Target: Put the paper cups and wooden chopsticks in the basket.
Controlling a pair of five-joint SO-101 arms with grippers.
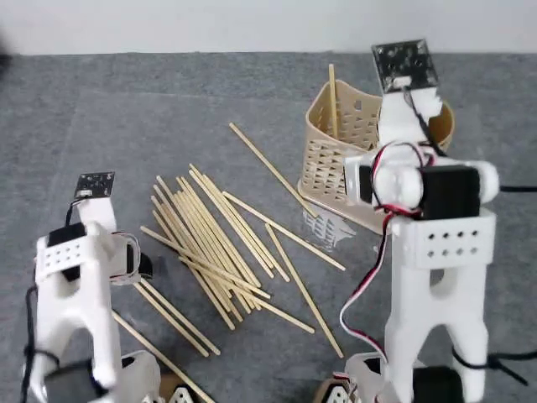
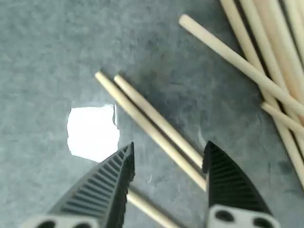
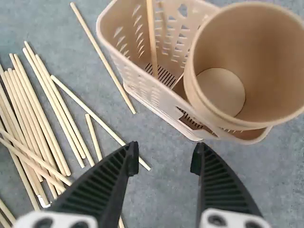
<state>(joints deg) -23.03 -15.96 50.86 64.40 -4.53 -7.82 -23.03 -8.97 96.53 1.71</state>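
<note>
The grey desk (image 1: 101, 109) carries the basket (image 1: 336, 155), which already holds a paper cup (image 3: 247, 61) and one upright chopstick (image 1: 333, 96). Most wooden chopsticks (image 1: 210, 243) lie scattered beside the basket, so much seems left. The right tool (image 3: 164, 152) hangs just beside the basket, jaws apart and empty. The left tool (image 2: 169, 149), also apart, straddles a pair well apart from the basket.

A beige perforated basket (image 1: 331, 164) is seen upright on the grey desk (image 1: 101, 117). A tan paper cup (image 3: 247, 47) is placed inside it, open end up and slightly tilted. One wooden chopstick (image 1: 333, 96) is stood in the basket too. Many pale chopsticks (image 1: 205, 239) are left flat beside the basket, mostly in one crossing heap, with a few lying apart.
</note>
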